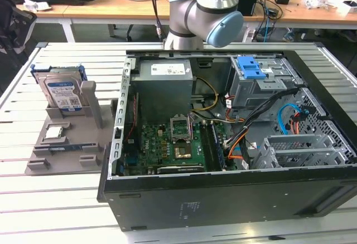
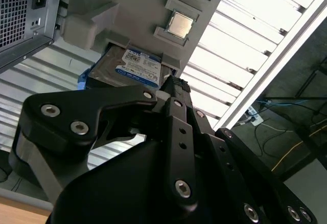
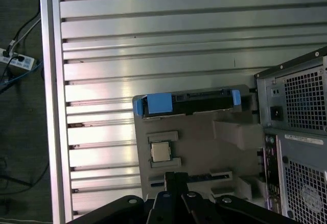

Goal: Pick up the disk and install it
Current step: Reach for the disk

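The disk (image 1: 64, 94) stands upright in a slot of a grey holder (image 1: 67, 144) on the slatted table, at the exterior view's left. It is silver with a white-and-blue label and a blue carrier around it. In the second wrist view the disk (image 2: 134, 68) shows its label just beyond my gripper (image 2: 172, 85). The first wrist view looks down on the disk's (image 3: 191, 104) upper edge from well above, with my gripper (image 3: 176, 175) over the holder's near part. The black fingers lie together with nothing between them, clear of the disk.
An open computer case (image 1: 223, 144) lies beside the holder, with a grey drive cage and blue latch (image 1: 250, 67) at its back. A small square processor chip (image 1: 54, 133) sits in the holder. The table edge (image 3: 48, 106) and floor cables lie beyond.
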`<move>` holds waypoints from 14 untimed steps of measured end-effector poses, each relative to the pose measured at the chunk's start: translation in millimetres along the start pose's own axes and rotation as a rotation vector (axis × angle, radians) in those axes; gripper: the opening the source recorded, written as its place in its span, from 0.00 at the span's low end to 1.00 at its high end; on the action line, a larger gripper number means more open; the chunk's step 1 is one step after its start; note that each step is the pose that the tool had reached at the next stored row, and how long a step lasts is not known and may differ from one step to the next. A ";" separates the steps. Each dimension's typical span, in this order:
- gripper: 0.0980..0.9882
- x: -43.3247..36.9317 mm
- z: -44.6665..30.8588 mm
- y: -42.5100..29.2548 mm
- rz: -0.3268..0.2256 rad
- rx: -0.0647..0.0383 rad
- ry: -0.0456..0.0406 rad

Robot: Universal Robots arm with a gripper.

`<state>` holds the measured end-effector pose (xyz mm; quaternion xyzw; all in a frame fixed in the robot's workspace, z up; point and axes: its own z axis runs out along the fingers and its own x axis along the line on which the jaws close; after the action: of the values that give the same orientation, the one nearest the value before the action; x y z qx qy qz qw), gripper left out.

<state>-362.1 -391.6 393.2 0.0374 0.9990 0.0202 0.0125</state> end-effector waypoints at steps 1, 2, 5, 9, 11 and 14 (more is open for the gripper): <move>0.00 1.7 0.1 1.5 0.000 0.000 -0.0001; 0.00 2.3 0.2 2.4 0.000 0.001 -0.0002; 0.00 4.3 0.5 6.4 0.000 0.001 -0.0003; 0.00 4.3 0.4 6.5 0.000 0.001 -0.0002; 0.00 4.3 0.4 6.5 0.000 0.001 -0.0002; 0.00 4.3 0.4 6.5 0.000 0.001 -0.0002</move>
<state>-366.0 -384.8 392.9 0.0374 0.9990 0.0196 0.0126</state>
